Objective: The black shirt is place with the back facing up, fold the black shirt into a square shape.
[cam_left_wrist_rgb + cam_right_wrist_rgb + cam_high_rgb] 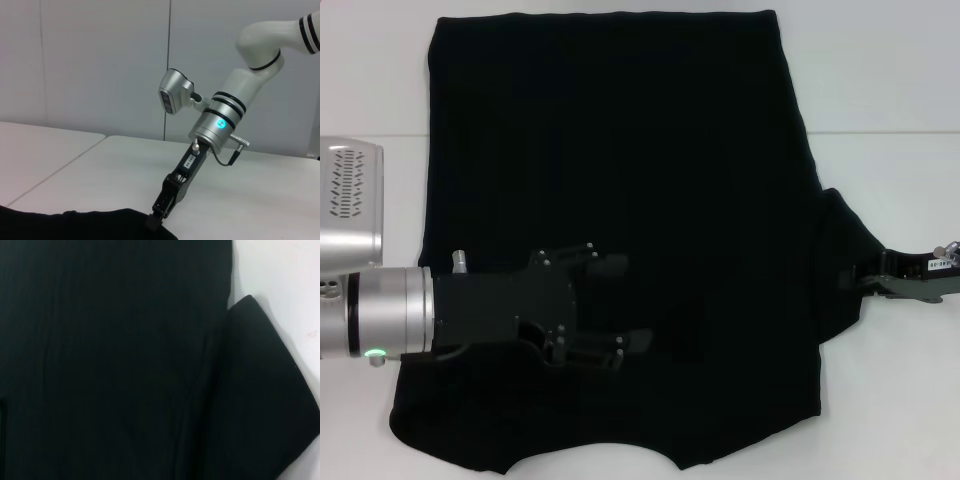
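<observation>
From the head camera, the black shirt [620, 180] lies spread flat on the white table [890, 90], plain side up, covering most of the surface, its curved neck edge at the near end and its straight hem at the far end. The left gripper [625, 305] reaches in over the shirt's near left part, well above the cloth, with its two fingers [610, 262] spread apart and nothing between them. The right gripper [868, 281] sits at the shirt's right sleeve, which juts out to the right of the body; its tip meets the sleeve's outer edge, and whether the fingers are pinching the cloth cannot be told here. In the left wrist camera, the right gripper [159, 210] slants down from its silver and white arm, and its tip touches a raised hump of the black shirt [100, 225] at the cloth's edge on the white table [250, 200]; the fingers' grip is too dark to make out. In the right wrist camera, the black shirt [110, 360] fills nearly the whole picture, with the sleeve lying beside the body, a crease between them, and the white table [280, 280] bare beyond the sleeve.
</observation>
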